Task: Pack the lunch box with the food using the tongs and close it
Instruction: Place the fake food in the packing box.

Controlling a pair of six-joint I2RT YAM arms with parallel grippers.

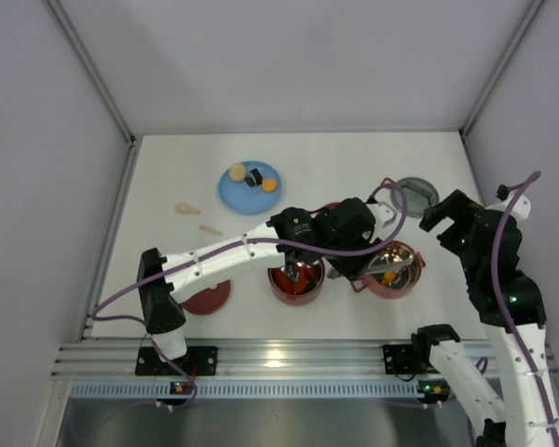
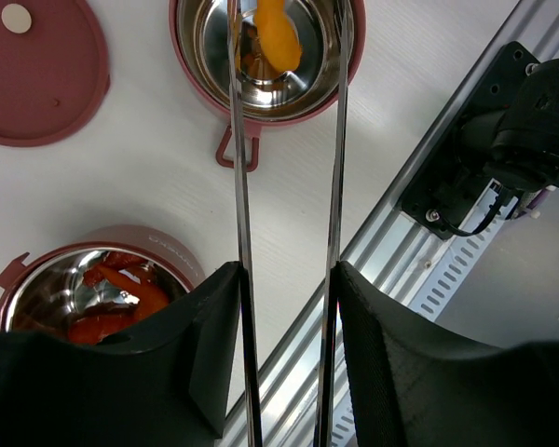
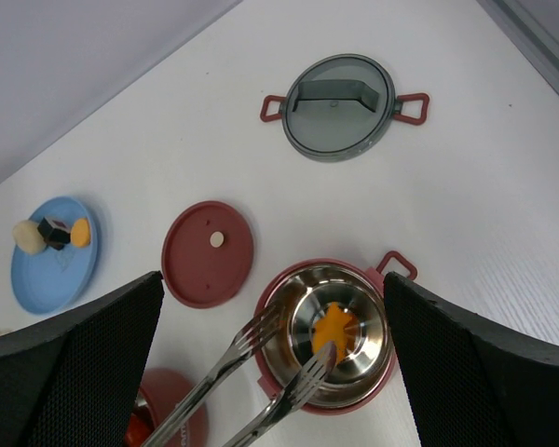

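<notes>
- Far bowl [image 2: 303,88] sits out ahead of the left gripper [image 2: 287,270], under the tong tips. Near bowl [image 2: 144,240] lies just beside one of its fingers [image 2: 205,345]. Both rigid, steel-lined, likely slick; the side lugs look the best hold.
- Grey lid [image 3: 340,102] and disc lid [image 3: 208,253] lie flat beyond the right gripper [image 3: 272,279], whose fingers [image 3: 84,363] are spread wide and empty. The grey lid's raised bar is the obvious grip.
- Tongs [image 2: 240,186] are clamped between the left fingers, arms running forward. Thin, springy, smooth; probably twist if squeezed unevenly.
- Orange piece [image 2: 278,42] lies in the far bowl between the parted tips. Red pieces [image 2: 121,293] in the near bowl; three more pieces [image 3: 54,233] on the plate [image 3: 37,279]. Small, light, probably soft: pinch gently mid-body.
</notes>
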